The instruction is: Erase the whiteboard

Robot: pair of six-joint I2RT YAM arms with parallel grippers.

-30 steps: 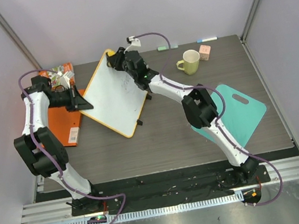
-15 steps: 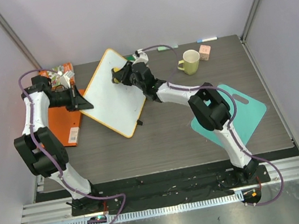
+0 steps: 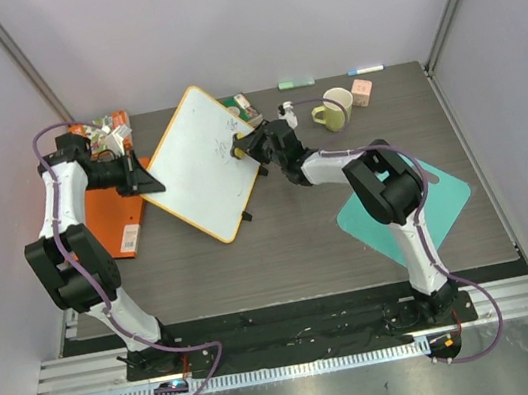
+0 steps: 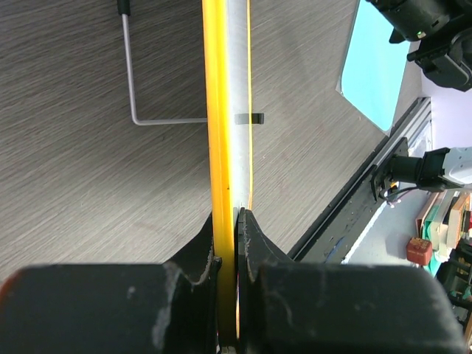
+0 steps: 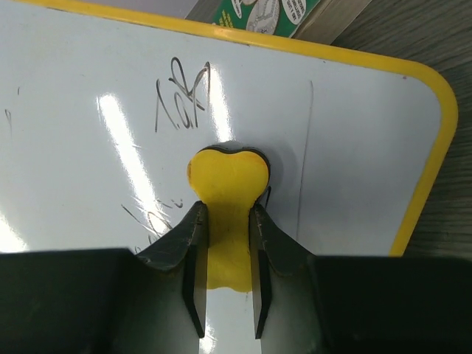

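The whiteboard (image 3: 199, 163) sits on the bench (image 3: 302, 242), its left edge pinched tight in the shut left jaws. The right jaws grip a yellow eraser (image 5: 225, 177) pressed on it. Dark scribbles (image 5: 181, 92) sit just ahead; I can't read them. Rub flat and firm, right across them.
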